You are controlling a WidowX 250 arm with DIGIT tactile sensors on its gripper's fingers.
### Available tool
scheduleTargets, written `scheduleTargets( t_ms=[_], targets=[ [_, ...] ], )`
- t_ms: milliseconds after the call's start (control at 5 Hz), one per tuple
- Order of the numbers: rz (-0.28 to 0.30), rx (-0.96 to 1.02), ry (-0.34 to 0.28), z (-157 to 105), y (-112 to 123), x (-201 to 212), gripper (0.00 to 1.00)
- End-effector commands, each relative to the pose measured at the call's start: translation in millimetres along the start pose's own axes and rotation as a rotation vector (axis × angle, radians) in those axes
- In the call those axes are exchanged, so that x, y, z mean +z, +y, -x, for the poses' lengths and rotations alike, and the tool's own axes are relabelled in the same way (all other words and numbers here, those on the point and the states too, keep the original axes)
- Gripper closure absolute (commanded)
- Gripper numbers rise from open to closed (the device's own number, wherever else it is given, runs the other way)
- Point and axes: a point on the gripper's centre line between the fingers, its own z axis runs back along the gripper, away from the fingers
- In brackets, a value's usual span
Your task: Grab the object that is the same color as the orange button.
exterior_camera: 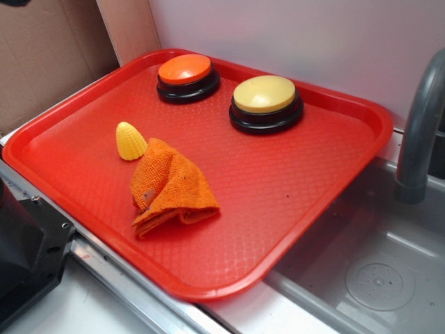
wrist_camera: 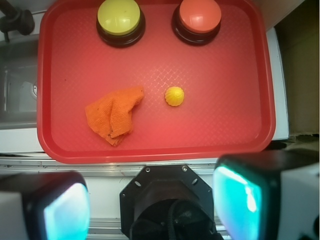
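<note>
On the red tray (exterior_camera: 361, 163), the orange cloth (exterior_camera: 170, 186) lies crumpled near the front rim, with a yellow corn toy (exterior_camera: 130, 140) just beside it. At the far rim sit the orange button (exterior_camera: 186, 76) and a yellow button (exterior_camera: 265, 102), apart. The pincer (wrist_camera: 150, 205) hangs spread and empty, off the tray's near edge.

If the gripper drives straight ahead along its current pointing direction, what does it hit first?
Probably the near rim of the red tray or bare tray floor just past it. The gripper is open; the orange cloth sits left of its line. Depth is unclear.
</note>
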Motion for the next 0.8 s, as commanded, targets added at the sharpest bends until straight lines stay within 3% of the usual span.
scheduleTargets(
  t_ms=[0, 200, 400, 600],
  targets=[
    [0.000, 0.000, 0.000, 0, 0, 0, 0.00],
    [-0.012, 0.102, 0.053, -18, -31, -53, 0.00],
    [-0.005, 0.281, 0.049, -25, -42, -103, 0.00],
    [0.081, 0.348, 0.042, -43, -62, -145, 0.00]
  ],
)
